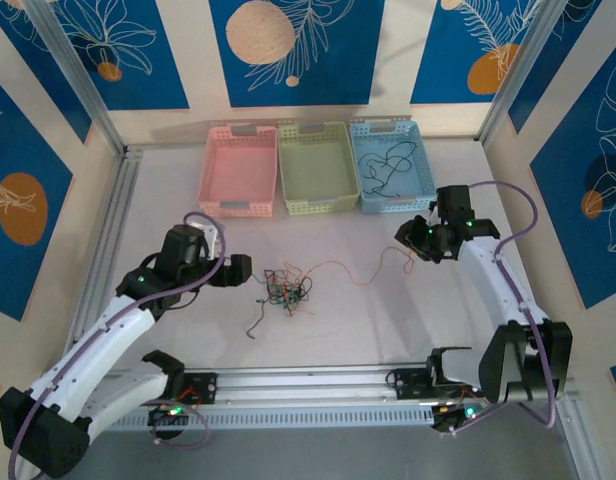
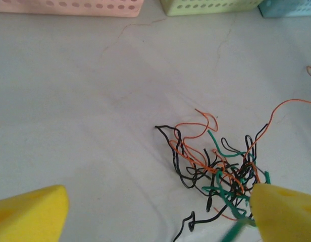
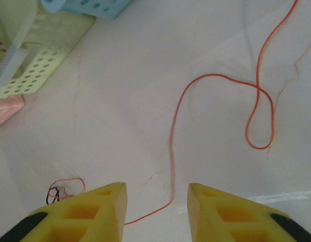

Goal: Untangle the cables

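Nearest your arms' bases, 1 black strand (image 1: 252, 328) trailed out of the knot toward the near edge of the table (image 1: 338, 330). Just beyond it, the cables (image 1: 286, 290) lay bunched in black, orange-red and green between your 2 grippers. Your left gripper (image 1: 240, 270) sat just left of the knot, jaws spread wide with nothing in them. In its wrist view, 1 yellow finger (image 2: 287, 212) was at the knot's edge beside a green strand (image 2: 231, 201); I could not tell whether they touched. 1 long orange cable (image 3: 171, 151) ran from the knot to your right gripper (image 1: 413, 250). Its jaws stood partly apart, and the cable lay on the table between them, unpinched. Farthest off stood 3 baskets in a row: pink basket (image 1: 238, 207), green basket (image 1: 318, 206) and blue basket (image 1: 393, 204), the last holding a black cable (image 1: 388, 165).
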`<act>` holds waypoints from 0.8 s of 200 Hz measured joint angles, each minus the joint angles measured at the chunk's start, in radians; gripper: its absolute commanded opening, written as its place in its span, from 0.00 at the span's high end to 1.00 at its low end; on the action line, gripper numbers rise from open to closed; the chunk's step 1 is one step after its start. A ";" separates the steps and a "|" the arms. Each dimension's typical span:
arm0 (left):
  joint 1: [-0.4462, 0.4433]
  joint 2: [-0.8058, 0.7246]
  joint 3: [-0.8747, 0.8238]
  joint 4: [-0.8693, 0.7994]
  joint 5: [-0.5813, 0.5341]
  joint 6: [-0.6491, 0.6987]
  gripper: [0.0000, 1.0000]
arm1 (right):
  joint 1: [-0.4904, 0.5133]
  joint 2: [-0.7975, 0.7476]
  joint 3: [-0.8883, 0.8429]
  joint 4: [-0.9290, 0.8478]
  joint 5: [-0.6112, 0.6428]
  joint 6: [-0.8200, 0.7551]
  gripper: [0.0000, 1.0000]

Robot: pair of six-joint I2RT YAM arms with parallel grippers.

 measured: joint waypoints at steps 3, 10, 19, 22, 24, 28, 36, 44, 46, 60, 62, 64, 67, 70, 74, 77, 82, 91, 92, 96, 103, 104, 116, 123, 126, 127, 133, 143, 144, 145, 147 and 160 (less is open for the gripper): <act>0.000 -0.005 0.000 0.000 0.000 -0.004 0.00 | 0.004 -0.011 0.003 -0.007 0.003 -0.003 0.63; 0.000 -0.019 0.000 -0.001 -0.004 -0.006 0.00 | 0.014 -0.033 0.008 -0.018 0.006 -0.008 0.63; 0.000 -0.042 0.000 -0.004 -0.009 -0.007 0.00 | 0.029 -0.062 0.011 -0.028 0.007 -0.014 0.63; 0.000 -0.050 0.000 -0.007 -0.012 -0.007 0.00 | 0.034 -0.070 0.012 -0.031 0.006 -0.016 0.63; 0.000 -0.057 0.000 -0.010 -0.015 -0.007 0.00 | 0.039 -0.077 0.013 -0.035 0.007 -0.018 0.63; 0.000 -0.069 0.000 -0.014 -0.020 -0.008 0.00 | 0.047 -0.086 0.013 -0.037 0.006 -0.019 0.63; 0.000 -0.096 0.001 -0.029 -0.034 -0.008 0.00 | 0.073 -0.108 0.016 -0.045 0.002 -0.024 0.63; 0.000 -0.125 0.006 -0.051 -0.051 -0.007 0.00 | 0.104 -0.126 0.018 -0.046 -0.007 -0.031 0.63; 0.000 -0.131 0.007 -0.057 -0.056 -0.008 0.00 | 0.113 -0.130 0.018 -0.045 -0.007 -0.032 0.63; 0.000 -0.171 0.034 -0.105 -0.087 -0.007 0.00 | 0.189 -0.154 0.018 -0.038 -0.028 -0.040 0.63; 0.000 -0.175 0.040 -0.112 -0.091 -0.007 0.00 | 0.201 -0.156 0.018 -0.036 -0.032 -0.040 0.63; 0.000 -0.180 0.044 -0.117 -0.095 -0.007 0.00 | 0.211 -0.158 0.018 -0.034 -0.036 -0.040 0.63; 0.000 -0.187 0.053 -0.126 -0.101 -0.007 0.00 | 0.232 -0.160 0.018 -0.029 -0.040 -0.041 0.63; 0.000 -0.196 0.064 -0.135 -0.108 -0.007 0.00 | 0.258 -0.162 0.018 -0.022 -0.047 -0.040 0.63; 0.000 -0.204 0.076 -0.143 -0.113 -0.007 0.00 | 0.282 -0.162 0.018 -0.014 -0.050 -0.040 0.63; 0.000 -0.214 0.087 -0.152 -0.118 -0.007 0.00 | 0.307 -0.161 0.018 -0.005 -0.059 -0.040 0.63; 0.000 -0.225 0.103 -0.164 -0.124 -0.007 0.00 | 0.342 -0.160 0.018 0.011 -0.064 -0.040 0.63; 0.000 -0.248 0.127 -0.181 -0.127 -0.008 0.00 | 0.409 -0.151 0.016 0.036 -0.072 -0.040 0.63; 0.000 -0.250 0.128 -0.181 -0.127 -0.008 0.00 | 0.421 -0.149 0.016 0.040 -0.073 -0.040 0.63; 0.000 -0.261 0.134 -0.185 -0.126 -0.008 0.01 | 0.451 -0.143 0.016 0.053 -0.073 -0.040 0.63; 0.000 -0.282 0.138 -0.188 -0.113 -0.013 0.03 | 0.505 -0.124 0.016 0.074 -0.073 -0.040 0.63; 0.000 -0.288 0.138 -0.190 -0.109 -0.014 0.03 | 0.511 -0.121 0.016 0.076 -0.073 -0.040 0.63; 0.000 -0.327 0.137 -0.201 -0.064 -0.026 0.07 | 0.597 -0.074 0.017 0.110 -0.064 -0.040 0.63; 0.000 -0.345 0.128 -0.201 -0.027 -0.038 0.10 | 0.642 -0.036 0.018 0.128 -0.060 -0.039 0.63; 0.000 -0.351 0.124 -0.199 -0.011 -0.046 0.11 | 0.660 -0.018 0.018 0.134 -0.058 -0.039 0.63; 0.000 -0.354 0.121 -0.198 -0.003 -0.045 0.11 | 0.667 -0.011 0.018 0.137 -0.058 -0.039 0.64; 0.000 -0.364 0.106 -0.195 0.032 -0.059 0.14 | 0.699 0.027 0.020 0.151 -0.054 -0.036 0.64; 0.000 -0.374 0.070 -0.183 0.084 -0.080 0.18 | 0.742 0.093 0.026 0.169 -0.037 -0.031 0.64; 0.000 -0.374 0.068 -0.182 0.089 -0.084 0.18 | 0.748 0.103 0.027 0.171 -0.035 -0.031 0.64; 0.000 -0.375 0.062 -0.180 0.095 -0.090 0.19 | 0.752 0.108 0.027 0.172 -0.034 -0.031 0.64; 0.000 -0.375 0.056 -0.179 0.104 -0.089 0.19 | 0.760 0.122 0.030 0.174 -0.031 -0.028 0.64; 0.000 -0.375 0.001 -0.168 0.157 -0.119 0.21 | 0.806 0.203 0.047 0.188 -0.007 -0.024 0.64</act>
